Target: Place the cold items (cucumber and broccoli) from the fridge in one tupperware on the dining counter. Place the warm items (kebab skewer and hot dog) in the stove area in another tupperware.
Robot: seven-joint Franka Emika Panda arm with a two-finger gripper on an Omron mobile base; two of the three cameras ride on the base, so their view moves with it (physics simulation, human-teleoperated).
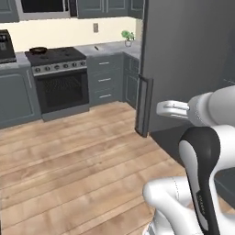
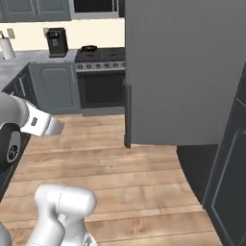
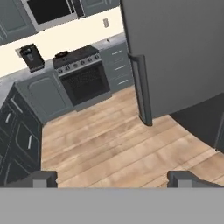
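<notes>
End effector point(image 3: 112, 178) with fingers spread wide apart, nothing between them, facing the open fridge door point(image 2: 182, 72) and its long handle point(image 3: 141, 89) over wood floor point(image 1: 69, 156). Stove point(image 1: 58, 78) on the far wall carries a dark pan point(image 1: 38, 49), contents too small to tell. Coffee machine point(image 2: 56, 42) on the surface beside it.
</notes>
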